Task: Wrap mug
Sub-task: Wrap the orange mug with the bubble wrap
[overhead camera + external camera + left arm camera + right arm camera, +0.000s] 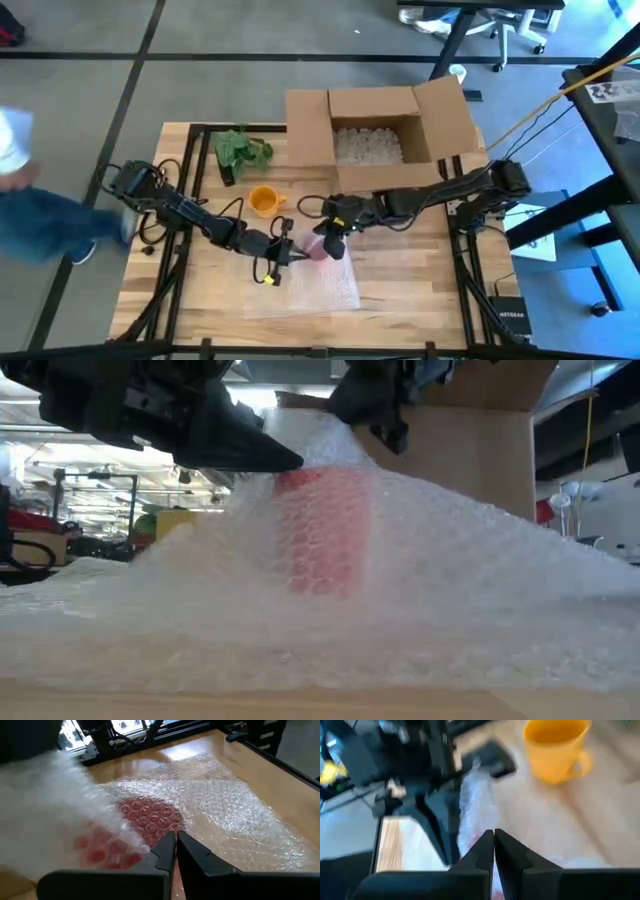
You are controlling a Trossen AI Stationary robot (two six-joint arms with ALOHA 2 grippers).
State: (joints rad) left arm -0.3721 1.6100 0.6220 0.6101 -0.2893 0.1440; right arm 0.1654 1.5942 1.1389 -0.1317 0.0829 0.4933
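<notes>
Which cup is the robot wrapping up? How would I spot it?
Find the big open cardboard box at the back of the wooden table. In front of it lies a sheet of bubble wrap, where the left pincer and right pincer meet. The red mug stands upright under that wrap, unlike the bare yellow mug nearby.

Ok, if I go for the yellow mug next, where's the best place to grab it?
Take the yellow mug by its rim, coming straight down: it stands upright with its mouth open, clear of the bubble wrap. Its handle sticks out sideways and looks like a smaller target.
</notes>
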